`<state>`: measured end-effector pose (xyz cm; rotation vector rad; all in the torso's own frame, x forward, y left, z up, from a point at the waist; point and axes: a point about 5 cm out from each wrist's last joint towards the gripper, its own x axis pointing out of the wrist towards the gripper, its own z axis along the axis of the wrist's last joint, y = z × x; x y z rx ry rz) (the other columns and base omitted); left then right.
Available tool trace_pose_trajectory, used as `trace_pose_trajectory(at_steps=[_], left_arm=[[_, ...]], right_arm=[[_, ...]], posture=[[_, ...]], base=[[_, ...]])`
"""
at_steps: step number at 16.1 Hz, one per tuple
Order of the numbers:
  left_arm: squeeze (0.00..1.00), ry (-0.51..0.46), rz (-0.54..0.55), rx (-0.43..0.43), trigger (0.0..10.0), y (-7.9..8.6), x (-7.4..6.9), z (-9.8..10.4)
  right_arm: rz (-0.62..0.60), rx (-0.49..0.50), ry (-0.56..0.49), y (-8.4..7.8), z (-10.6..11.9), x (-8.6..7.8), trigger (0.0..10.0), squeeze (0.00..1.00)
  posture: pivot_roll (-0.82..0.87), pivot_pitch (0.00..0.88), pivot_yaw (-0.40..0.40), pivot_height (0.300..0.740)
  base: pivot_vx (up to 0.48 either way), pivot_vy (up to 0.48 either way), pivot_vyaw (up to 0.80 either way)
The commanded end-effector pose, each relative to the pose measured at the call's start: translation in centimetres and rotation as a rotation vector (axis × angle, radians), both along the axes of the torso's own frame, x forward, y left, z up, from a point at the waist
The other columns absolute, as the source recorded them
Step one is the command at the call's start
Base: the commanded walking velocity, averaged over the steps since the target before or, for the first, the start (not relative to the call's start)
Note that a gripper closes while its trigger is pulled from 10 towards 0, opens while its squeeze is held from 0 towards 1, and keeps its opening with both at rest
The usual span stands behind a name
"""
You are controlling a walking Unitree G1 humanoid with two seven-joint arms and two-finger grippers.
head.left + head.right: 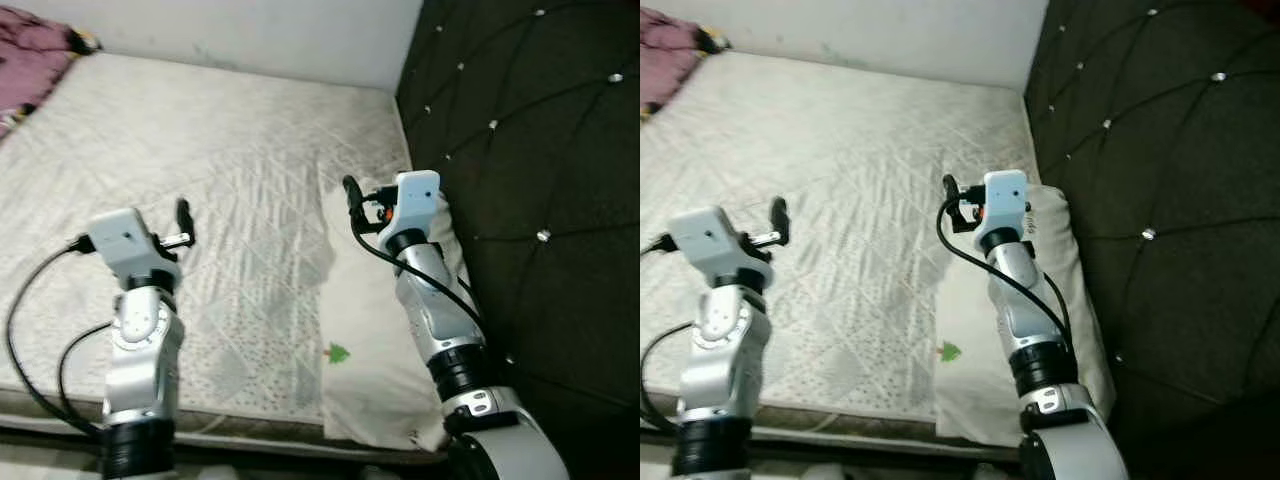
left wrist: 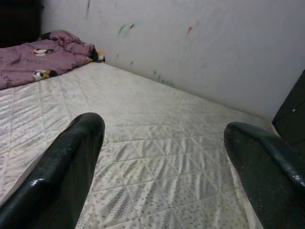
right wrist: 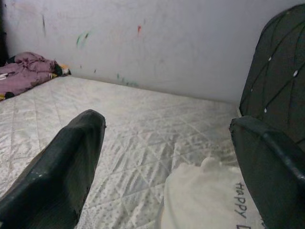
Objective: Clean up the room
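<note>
My two arms reach out over the near edge of the bed, and both grippers hold nothing. At about nine o'clock in my head view, my left gripper (image 1: 183, 222) hangs over the bare mattress (image 1: 230, 180) with its black fingers (image 2: 62, 176) spread wide apart, quilted fabric showing between them in the wrist view. At about one o'clock my right gripper (image 1: 352, 195) is raised over the top end of a white pillow (image 1: 375, 370), its fingers (image 3: 57, 176) likewise wide apart and touching nothing. The pillow lies along the right side of the mattress, pressed against the dark tufted headboard (image 1: 530, 200) at three o'clock; it carries a small green print (image 1: 337, 353) near its lower half and dark lettering (image 3: 240, 202) by its upper edge, of which "Happy" can be read. Farther off, the mattress runs up to a pale wall (image 2: 190, 52) marked with small green and red smudges. At the far corner, around ten o'clock, a crumpled purple blanket (image 2: 40, 55) sits on the mattress against the wall.
</note>
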<state>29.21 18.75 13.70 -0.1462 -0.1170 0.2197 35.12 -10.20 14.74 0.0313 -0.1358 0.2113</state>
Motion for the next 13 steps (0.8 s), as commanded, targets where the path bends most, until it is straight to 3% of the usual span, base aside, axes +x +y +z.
trace_pose_trajectory(at_steps=[1,10,13], left_arm=[[0.00,0.001,-0.009,0.007,10.0,0.00,0.05,-0.10],[0.00,0.003,-0.015,-0.005,10.0,-0.16,0.18,-0.19],[0.00,0.001,-0.018,-0.009,10.0,-0.21,0.25,-0.19]], right_arm=[[0.001,0.003,-0.016,-0.03,0.59,0.29,10.0,0.00],[0.017,0.002,0.003,0.20,0.15,0.28,10.0,0.00],[0.024,-0.004,0.011,0.28,-0.01,0.30,10.0,0.00]], posture=[[0.07,0.000,-0.061,0.740],[0.07,0.000,-0.064,0.740],[0.07,0.000,-0.066,0.740]], base=[[0.000,0.480,0.00],[0.000,0.480,0.00],[0.000,0.480,-0.80]])
